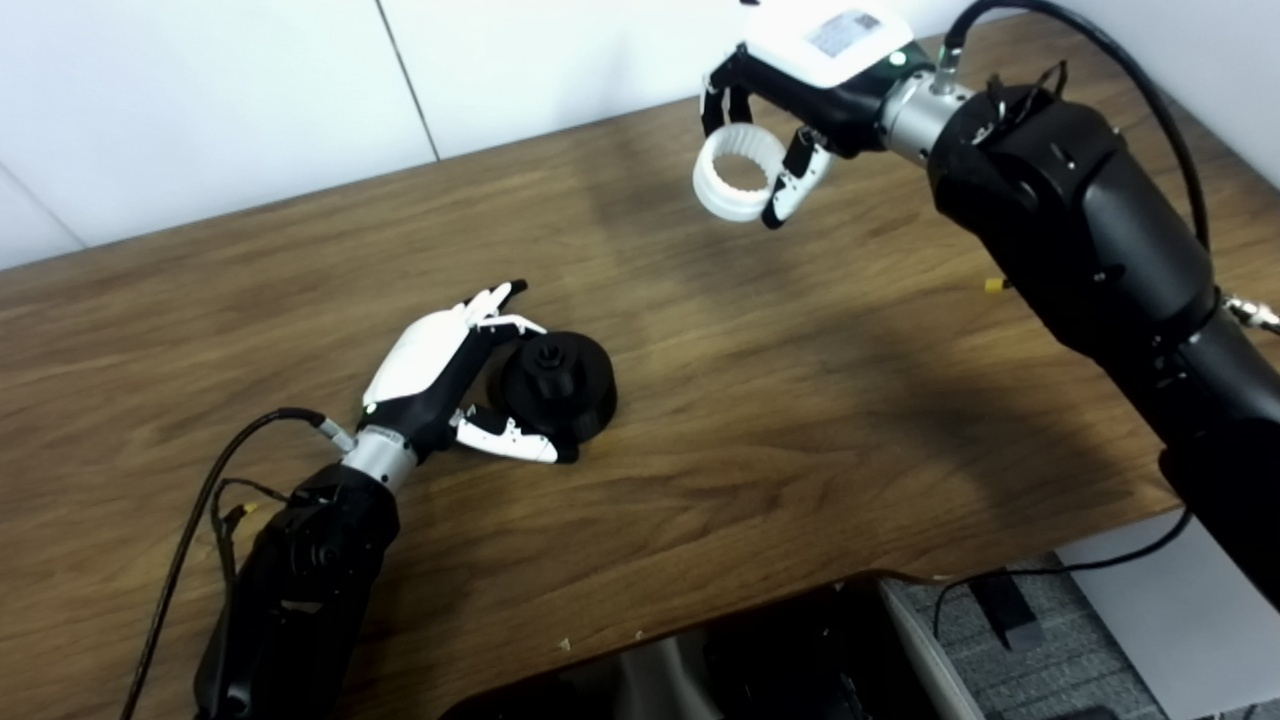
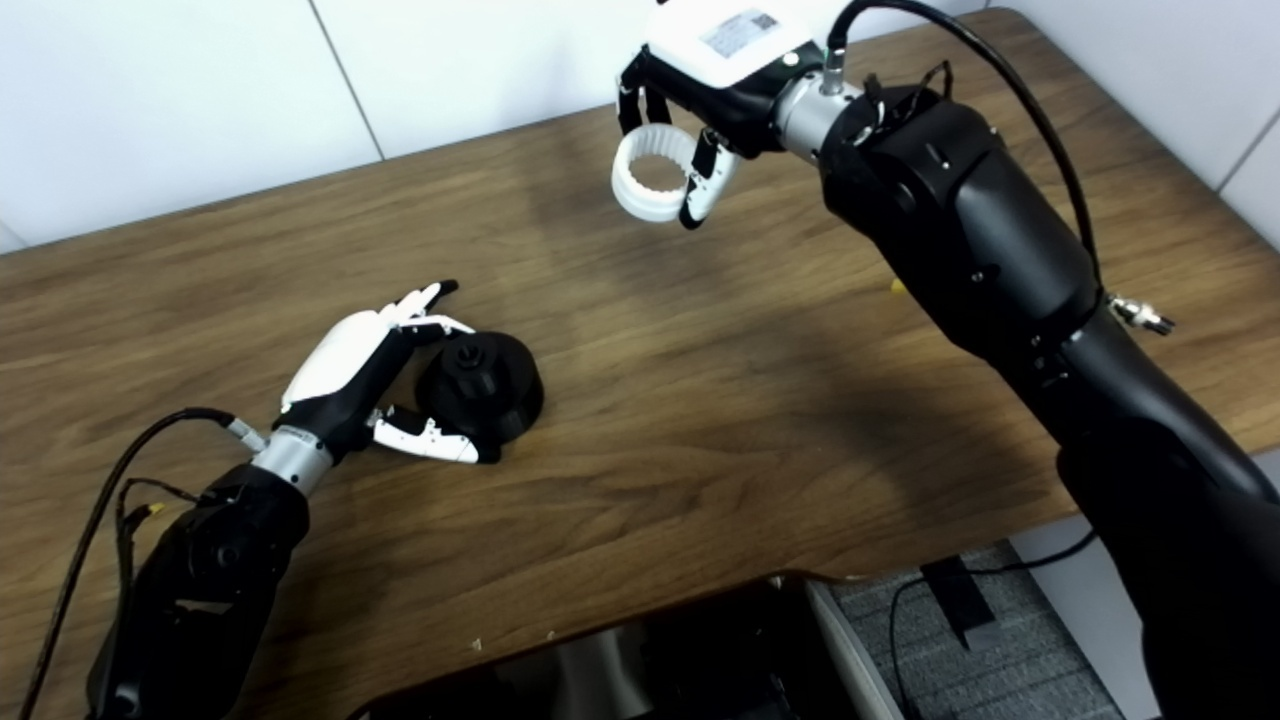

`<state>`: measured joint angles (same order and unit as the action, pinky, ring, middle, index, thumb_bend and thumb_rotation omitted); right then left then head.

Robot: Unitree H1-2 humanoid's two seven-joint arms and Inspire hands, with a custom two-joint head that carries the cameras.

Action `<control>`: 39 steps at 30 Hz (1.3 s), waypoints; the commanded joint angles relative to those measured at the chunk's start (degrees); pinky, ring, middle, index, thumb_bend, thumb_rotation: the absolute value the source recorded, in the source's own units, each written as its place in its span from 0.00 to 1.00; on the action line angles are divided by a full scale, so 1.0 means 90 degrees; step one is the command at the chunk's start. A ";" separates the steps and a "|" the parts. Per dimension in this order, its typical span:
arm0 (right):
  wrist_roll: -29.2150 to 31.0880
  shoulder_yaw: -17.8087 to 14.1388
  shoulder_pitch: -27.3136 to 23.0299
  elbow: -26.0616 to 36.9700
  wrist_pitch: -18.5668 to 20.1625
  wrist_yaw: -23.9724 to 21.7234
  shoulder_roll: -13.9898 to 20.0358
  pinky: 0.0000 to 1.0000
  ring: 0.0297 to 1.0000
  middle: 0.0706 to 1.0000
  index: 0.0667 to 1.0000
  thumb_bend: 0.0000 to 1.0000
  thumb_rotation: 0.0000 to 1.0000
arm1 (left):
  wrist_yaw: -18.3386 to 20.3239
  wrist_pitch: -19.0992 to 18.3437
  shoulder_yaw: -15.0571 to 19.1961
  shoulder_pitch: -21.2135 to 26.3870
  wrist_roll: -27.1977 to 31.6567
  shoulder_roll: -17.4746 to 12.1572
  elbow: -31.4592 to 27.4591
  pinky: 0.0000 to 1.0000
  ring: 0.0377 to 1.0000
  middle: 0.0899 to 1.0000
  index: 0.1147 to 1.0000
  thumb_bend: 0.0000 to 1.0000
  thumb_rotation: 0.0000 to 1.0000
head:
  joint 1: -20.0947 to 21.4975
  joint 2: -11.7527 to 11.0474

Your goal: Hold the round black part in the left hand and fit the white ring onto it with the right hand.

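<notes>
Two things were held: the white ring (image 1: 738, 172) was pinched by the right hand (image 1: 800, 95) above the desk (image 1: 800, 380), and the round black part (image 1: 558, 385) was cupped loosely by the left hand (image 1: 450, 375).

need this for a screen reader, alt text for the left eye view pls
The right hand holds a white ring above the wooden table, while the left hand cups a round black part resting on the tabletop, far from the ring.

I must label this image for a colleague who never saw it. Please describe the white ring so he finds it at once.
Start at the brown wooden table and look above its far right part, where the right robot hand hangs in the air. The white plastic ring is pinched in its fingers. It is toothed inside and is the only loose white object; the round black part sits low by the left robot hand.
</notes>
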<state>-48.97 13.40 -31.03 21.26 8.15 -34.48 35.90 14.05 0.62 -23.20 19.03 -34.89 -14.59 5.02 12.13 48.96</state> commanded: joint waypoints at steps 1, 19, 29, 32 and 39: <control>0.0074 -0.0153 -0.0215 0.0254 -0.0111 0.0070 -0.0013 1.00 0.65 0.46 0.46 0.52 0.16 | 0.0013 -0.0110 -0.0012 0.0203 -0.0166 0.0007 -0.0052 1.00 1.00 1.00 0.59 1.00 0.35 | -0.0035 0.0016; 0.0127 -0.0041 0.0045 0.0970 -0.0216 -0.0337 -0.0526 1.00 0.64 0.44 0.46 0.52 0.16 | -0.0007 -0.0165 -0.0032 0.0214 -0.0185 0.0124 0.0010 1.00 1.00 1.00 0.59 1.00 0.34 | -0.0461 0.0121; 0.0135 0.0033 0.0204 0.1045 -0.0347 -0.0394 -0.0849 0.93 0.63 0.45 0.46 0.52 0.16 | -0.0042 -0.0181 -0.0058 0.0233 -0.0232 0.0206 0.0038 1.00 1.00 1.00 0.59 1.00 0.34 | -0.0752 0.0148; 0.0121 0.0075 0.0222 0.1017 -0.0379 -0.0366 -0.0927 0.95 0.63 0.46 0.46 0.52 0.16 | -0.0050 -0.0192 -0.0059 0.0228 -0.0229 0.0238 0.0039 1.00 1.00 1.00 0.59 1.00 0.35 | -0.0840 0.0159; 0.0135 0.0121 0.0238 0.0991 -0.0360 -0.0394 -0.1074 0.96 0.64 0.46 0.46 0.52 0.16 | -0.0075 -0.0216 -0.0107 0.0248 -0.0276 0.0307 0.0055 1.00 1.00 1.00 0.59 1.00 0.35 | -0.1156 0.0182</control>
<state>-47.79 15.14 -27.18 28.94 5.64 -38.50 26.27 13.43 -1.36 -23.54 19.34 -36.27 -12.35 5.21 2.29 50.54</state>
